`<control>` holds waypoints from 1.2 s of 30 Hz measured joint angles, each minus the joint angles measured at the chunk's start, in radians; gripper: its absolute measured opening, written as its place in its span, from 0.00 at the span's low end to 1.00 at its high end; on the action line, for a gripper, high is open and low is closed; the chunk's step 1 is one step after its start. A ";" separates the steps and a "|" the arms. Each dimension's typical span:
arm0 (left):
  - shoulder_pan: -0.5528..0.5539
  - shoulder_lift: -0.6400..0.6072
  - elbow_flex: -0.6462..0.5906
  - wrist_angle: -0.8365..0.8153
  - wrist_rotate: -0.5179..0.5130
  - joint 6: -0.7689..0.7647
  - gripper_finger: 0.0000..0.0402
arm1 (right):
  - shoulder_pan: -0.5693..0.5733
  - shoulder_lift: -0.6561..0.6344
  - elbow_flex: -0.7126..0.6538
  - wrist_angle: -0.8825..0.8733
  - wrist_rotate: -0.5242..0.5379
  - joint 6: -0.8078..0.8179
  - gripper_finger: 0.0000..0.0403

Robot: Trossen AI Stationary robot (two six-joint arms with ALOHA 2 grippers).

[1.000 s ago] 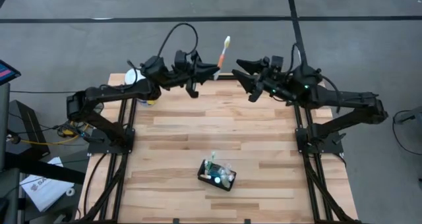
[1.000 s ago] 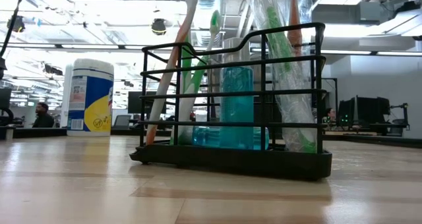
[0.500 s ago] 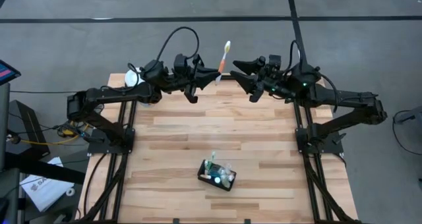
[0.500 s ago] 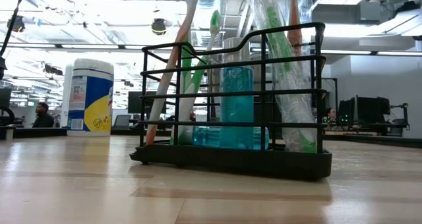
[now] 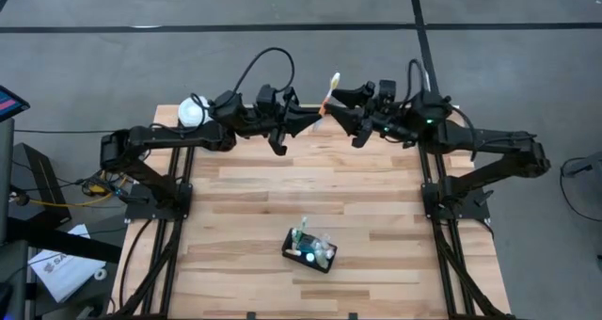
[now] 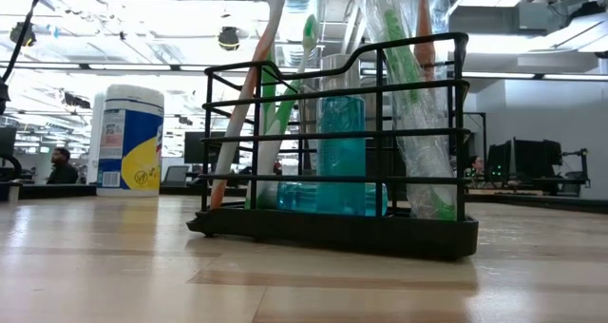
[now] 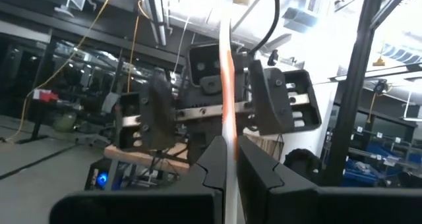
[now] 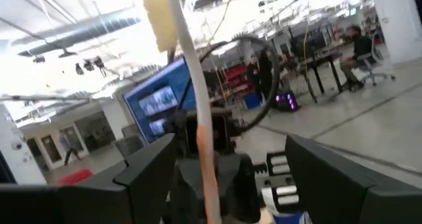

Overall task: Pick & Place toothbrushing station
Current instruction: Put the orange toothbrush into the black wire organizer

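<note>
L tool (image 5: 314, 116) grips toothbrush (image 5: 328, 89), R tool (image 5: 342, 113) open

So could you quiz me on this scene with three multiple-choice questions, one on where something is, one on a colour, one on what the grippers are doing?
1. Where does the toothbrushing station stand on the table?
A. Near the front edge, about midway across
B. At the far left corner
C. Under the right arm

2. What colour is the bottle in the station?
A. Red
B. Blue-green
C. Black

3. How does the left gripper stand?
A. Open and empty
B. Shut on the toothbrush
C. Resting on the table

Answers: 1 A, the high view shows it low in the middle. 2 B, the low view shows it teal. 3 B, its fingers pinch the handle while the right gripper waits open around it.
</note>
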 joint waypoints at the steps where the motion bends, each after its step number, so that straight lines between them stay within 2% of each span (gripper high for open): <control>1: 0.000 0.001 0.000 -0.003 0.000 0.000 0.01 | 0.000 0.002 -0.003 -0.005 -0.008 0.005 0.68; 7: 0.000 0.002 0.000 -0.003 0.010 -0.011 0.01 | 0.000 0.042 -0.002 0.036 -0.025 0.023 0.68; 10: 0.000 0.002 0.000 -0.002 0.014 -0.014 0.01 | 0.000 0.043 -0.002 0.042 -0.025 0.017 0.64; 24: 0.000 0.002 0.000 -0.002 0.021 -0.018 0.01 | -0.005 0.025 0.000 0.047 -0.048 0.013 0.22; 28: 0.000 0.002 0.000 0.000 0.023 -0.018 0.02 | -0.005 0.028 0.000 0.042 -0.074 -0.060 0.06; 36: 0.003 0.002 0.000 0.001 0.022 -0.018 0.15 | -0.012 0.028 0.000 0.042 -0.084 -0.109 0.02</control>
